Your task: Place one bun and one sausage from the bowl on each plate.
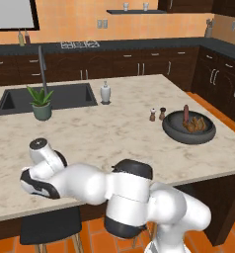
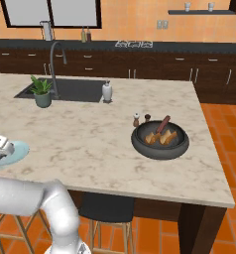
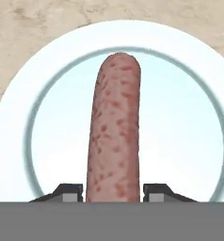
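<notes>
I have the gripper closed on a sausage, its two dark tips pressing the sausage's lower end from either side, and the hand view looks straight down its length onto the pale blue plate beneath it. That plate sits at the left end of the worktop's near edge in the right base view, where my arm reaches out over it. The dark bowl stays well apart, toward the right end of the island near the salt and pepper shakers; it holds the two golden buns and a second sausage leaning up against its side. I judge the sausage light, smooth and a bit slippery, firm enough not to bend, and round enough to roll once freed, so I would lower it close to the plate's centre before letting go. The buns look softer and wider; I would take each across its middle, with a gentle squeeze. I cannot make out the grey plate.
</notes>
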{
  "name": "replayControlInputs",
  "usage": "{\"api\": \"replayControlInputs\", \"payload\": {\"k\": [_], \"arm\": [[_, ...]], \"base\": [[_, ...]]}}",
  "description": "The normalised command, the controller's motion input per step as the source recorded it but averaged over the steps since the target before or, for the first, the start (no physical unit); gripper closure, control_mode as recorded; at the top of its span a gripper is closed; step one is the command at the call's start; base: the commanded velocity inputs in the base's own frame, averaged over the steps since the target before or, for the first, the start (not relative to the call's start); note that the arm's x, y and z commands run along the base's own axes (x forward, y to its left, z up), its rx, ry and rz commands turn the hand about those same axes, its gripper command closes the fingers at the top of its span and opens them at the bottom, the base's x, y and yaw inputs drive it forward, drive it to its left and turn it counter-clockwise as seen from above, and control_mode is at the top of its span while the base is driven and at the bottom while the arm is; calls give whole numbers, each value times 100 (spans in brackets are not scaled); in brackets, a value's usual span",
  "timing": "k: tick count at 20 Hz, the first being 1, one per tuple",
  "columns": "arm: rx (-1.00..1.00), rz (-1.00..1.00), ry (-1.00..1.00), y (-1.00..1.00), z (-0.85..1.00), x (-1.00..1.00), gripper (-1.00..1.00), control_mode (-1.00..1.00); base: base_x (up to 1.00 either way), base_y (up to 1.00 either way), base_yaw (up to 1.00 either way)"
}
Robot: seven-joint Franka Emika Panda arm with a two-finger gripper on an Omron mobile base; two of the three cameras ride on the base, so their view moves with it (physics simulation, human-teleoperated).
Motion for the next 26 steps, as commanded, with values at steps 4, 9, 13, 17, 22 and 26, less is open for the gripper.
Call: {"api": "replayControlInputs", "payload": {"k": [4,9,13,17,22,26], "arm": [[0,-1,1,21,-36,6,100,-100],[0,0,0,1,-24,-2,-100,-100],[0,-1,0,-19,17,-14,-100,-100],[2,-3,-2,-30,39,-1,-100,-100],[2,-3,5,-79,44,-8,-100,-100],[0,0,5,-100,52,-7,-100,-100]], "base": [[0,0,0],[0,0,0],[0,0,0],[0,0,0],[0,0,0],[0,0,0]]}}
